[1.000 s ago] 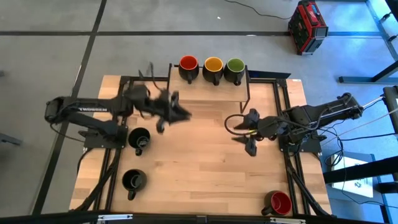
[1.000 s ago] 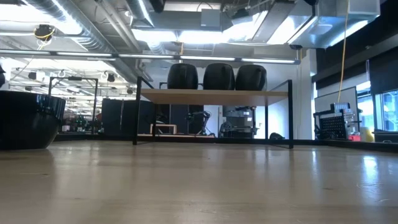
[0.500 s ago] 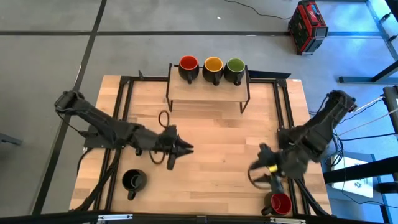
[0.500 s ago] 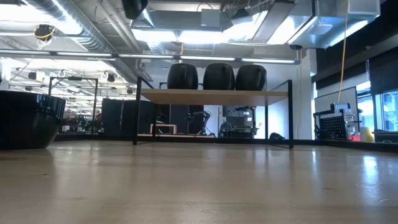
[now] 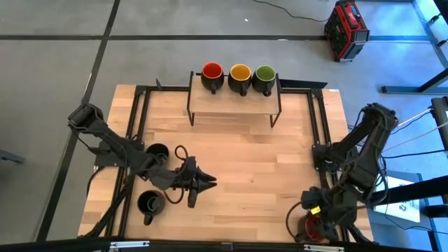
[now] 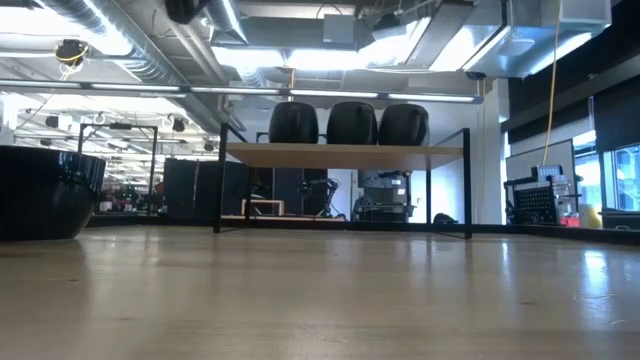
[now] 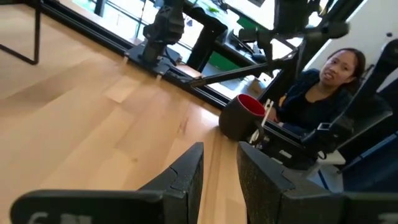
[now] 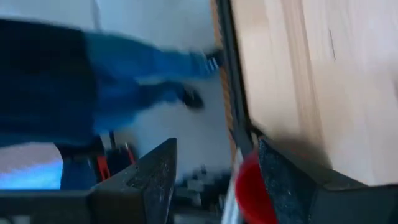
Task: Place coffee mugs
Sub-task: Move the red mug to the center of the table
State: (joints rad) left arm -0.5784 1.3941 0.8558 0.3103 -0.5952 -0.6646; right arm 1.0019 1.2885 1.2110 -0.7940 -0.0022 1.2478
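Black coffee mugs number six: three on the raised shelf (image 5: 234,103), with red (image 5: 212,71), yellow-orange (image 5: 240,72) and green (image 5: 264,73) insides, two black-lined at the table's left edge, one red-lined (image 7: 244,114) at the near right corner. No writing is legible, and the wooden table (image 5: 245,168) lies bare across its middle. Left gripper (image 5: 207,184) hovers there with narrowly parted fingers holding nothing; right gripper (image 5: 313,218), about half open, hangs over the red-lined corner mug.

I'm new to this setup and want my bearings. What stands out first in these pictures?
Three mugs with red, yellow-orange and green insides line a raised shelf at the table's far edge. The right gripper, open, hangs over a red-lined mug at the near right corner.
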